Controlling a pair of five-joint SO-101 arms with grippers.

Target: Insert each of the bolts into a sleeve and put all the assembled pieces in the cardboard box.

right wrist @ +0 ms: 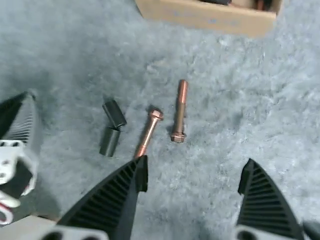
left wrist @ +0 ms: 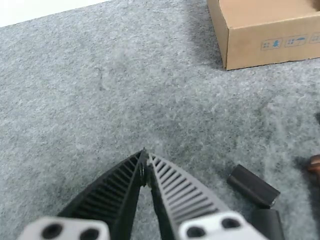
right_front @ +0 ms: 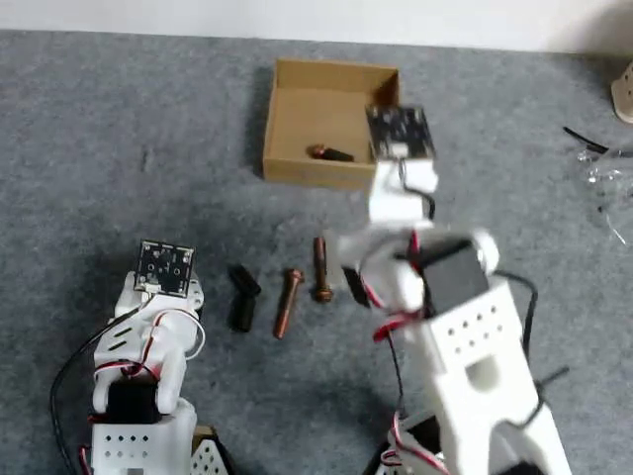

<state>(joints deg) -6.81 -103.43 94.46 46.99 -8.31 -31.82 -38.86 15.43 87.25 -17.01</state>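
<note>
Grey felt mat (right_front: 119,148), two copper bolts (right wrist: 179,110) beside black sleeves (right wrist: 114,114), my right gripper (right wrist: 195,167) spread wide, empty, my left gripper (left wrist: 146,160) clenched on nothing

Soft, even overhead light; faint shadows

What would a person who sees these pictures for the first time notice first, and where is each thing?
Two copper bolts lie loose on the grey carpet, next to two black sleeves, between the arms and the cardboard box. The box already holds one assembled piece. The right gripper hangs open over the carpet near the bolts.
</note>
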